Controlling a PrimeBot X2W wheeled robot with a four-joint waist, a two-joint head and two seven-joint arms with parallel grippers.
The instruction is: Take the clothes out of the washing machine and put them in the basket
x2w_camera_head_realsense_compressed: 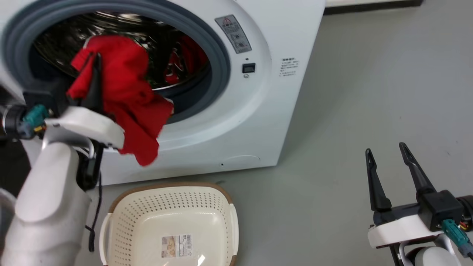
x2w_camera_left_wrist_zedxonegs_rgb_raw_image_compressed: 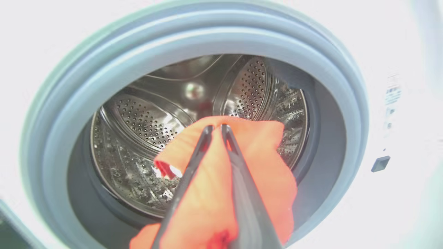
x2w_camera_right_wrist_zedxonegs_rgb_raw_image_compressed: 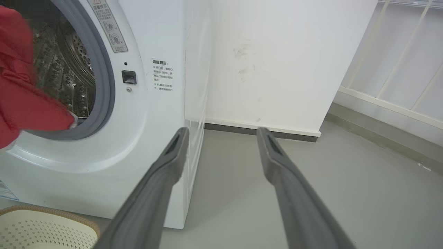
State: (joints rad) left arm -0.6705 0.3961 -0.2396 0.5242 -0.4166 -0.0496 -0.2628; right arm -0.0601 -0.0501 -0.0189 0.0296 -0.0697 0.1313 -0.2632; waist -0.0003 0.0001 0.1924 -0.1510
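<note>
Pinched soft red garment (x2w_camera_head_realsense_compressed: pixel 129 96) in nearly closed left gripper (x2w_camera_left_wrist_zedxonegs_rgb_raw_image_compressed: pixel 214 128), before round grey rim of washer (x2w_camera_head_realsense_compressed: pixel 266 111). Perhaps another red piece (x2w_camera_head_realsense_compressed: pixel 186 55) inside perforated drum (x2w_camera_left_wrist_zedxonegs_rgb_raw_image_compressed: pixel 138 117). Held right gripper (x2w_camera_head_realsense_compressed: pixel 385 149) wide.

The left tool (x2w_camera_head_realsense_compressed: pixel 94 61) pinches a red garment (x2w_camera_head_realsense_compressed: pixel 129 99) at the washing machine (x2w_camera_head_realsense_compressed: pixel 258 111) porthole, above the cream basket (x2w_camera_head_realsense_compressed: pixel 166 186). The right tool (x2w_camera_head_realsense_compressed: pixel 385 147), fingers spread, sits near right.

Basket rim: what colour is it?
Brown, with a woven look, around the cream perforated basket; clearest in the head view.
</note>
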